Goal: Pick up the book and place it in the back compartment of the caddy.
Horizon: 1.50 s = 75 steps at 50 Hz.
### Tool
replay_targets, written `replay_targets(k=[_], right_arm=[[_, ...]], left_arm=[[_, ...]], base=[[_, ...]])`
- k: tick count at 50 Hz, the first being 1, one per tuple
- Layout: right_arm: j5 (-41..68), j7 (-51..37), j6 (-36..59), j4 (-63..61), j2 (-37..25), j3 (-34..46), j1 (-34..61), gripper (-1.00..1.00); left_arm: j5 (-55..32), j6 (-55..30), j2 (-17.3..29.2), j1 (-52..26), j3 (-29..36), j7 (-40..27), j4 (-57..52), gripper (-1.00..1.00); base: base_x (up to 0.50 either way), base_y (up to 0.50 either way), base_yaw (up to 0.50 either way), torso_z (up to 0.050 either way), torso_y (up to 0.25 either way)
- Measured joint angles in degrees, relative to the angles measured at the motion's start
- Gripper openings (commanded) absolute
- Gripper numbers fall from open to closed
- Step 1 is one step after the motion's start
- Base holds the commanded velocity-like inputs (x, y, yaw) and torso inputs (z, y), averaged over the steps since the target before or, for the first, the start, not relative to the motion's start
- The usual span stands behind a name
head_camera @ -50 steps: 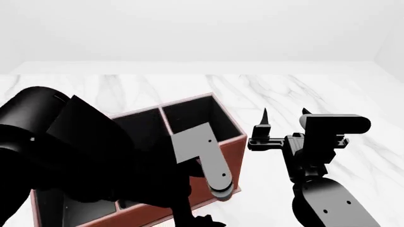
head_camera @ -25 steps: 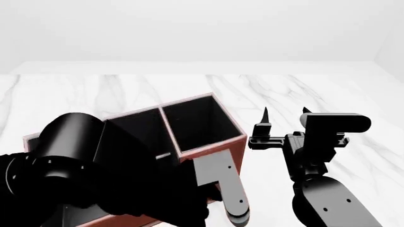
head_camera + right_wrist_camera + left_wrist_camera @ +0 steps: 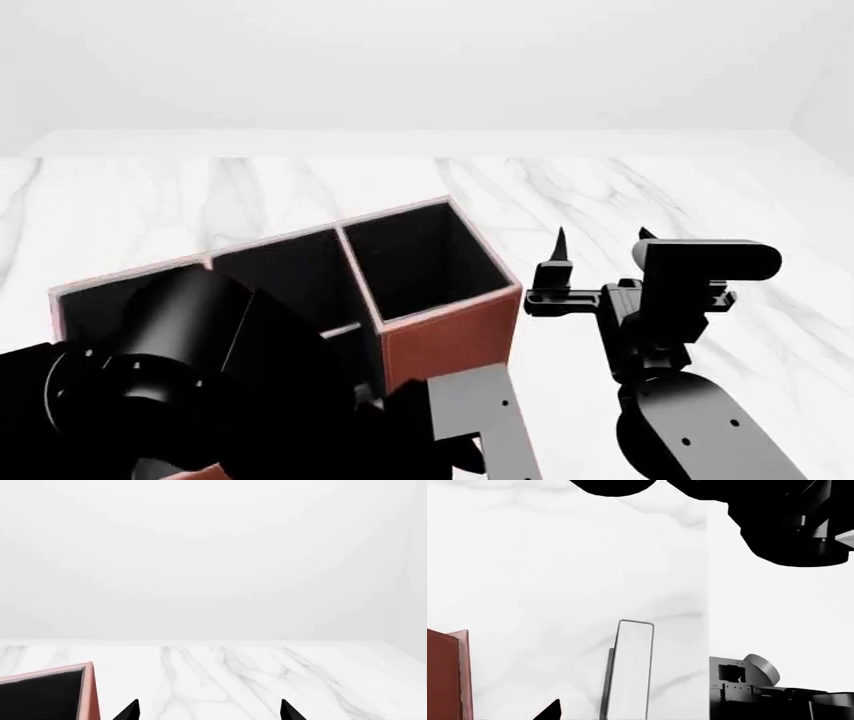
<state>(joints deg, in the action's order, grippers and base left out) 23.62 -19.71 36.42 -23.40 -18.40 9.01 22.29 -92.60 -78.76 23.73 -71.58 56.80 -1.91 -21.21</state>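
The caddy (image 3: 447, 335) is a reddish-brown box with black-lined compartments, left of centre on the marble table; the compartments that show hold nothing. Its corner also appears in the left wrist view (image 3: 447, 680) and the right wrist view (image 3: 92, 700). The book (image 3: 632, 670) shows only in the left wrist view, white page edges toward the camera, on the table near its front edge. My left gripper (image 3: 632, 713) is open, one fingertip (image 3: 552, 711) showing, and the book lies ahead between the jaws, untouched. My right gripper (image 3: 602, 240) hangs open and empty right of the caddy.
My left arm (image 3: 174, 380) covers the caddy's near end and the table's front left in the head view. The table's front edge (image 3: 707, 605) runs close beside the book, with the robot's base (image 3: 740, 680) beyond it. Bare marble (image 3: 641, 200) lies behind and right of the caddy.
My left arm has swung down toward the table's near edge, uncovering more of the caddy's compartments. The right arm has not moved.
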Motion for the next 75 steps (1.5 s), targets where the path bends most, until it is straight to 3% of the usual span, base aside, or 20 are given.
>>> replay_targets(k=[41,75], right_arm=[[0.8,-0.1,-1.6,0.9,-0.4,0.0,-0.7,1.0],[1.2,-0.2,-2.5,1.5,-0.8,0.4,-1.0,1.0]], left_arm=[[11.5,2.8,-1.3,3.1,8.4,8.8,5.2,1.0],[17.2,5.1,-4.3,0.2,12.4,14.3,9.7,1.0]], base=[[0.0,0.0,0.0,0.0,0.0],[0.0,0.0,0.0,0.0,0.0]])
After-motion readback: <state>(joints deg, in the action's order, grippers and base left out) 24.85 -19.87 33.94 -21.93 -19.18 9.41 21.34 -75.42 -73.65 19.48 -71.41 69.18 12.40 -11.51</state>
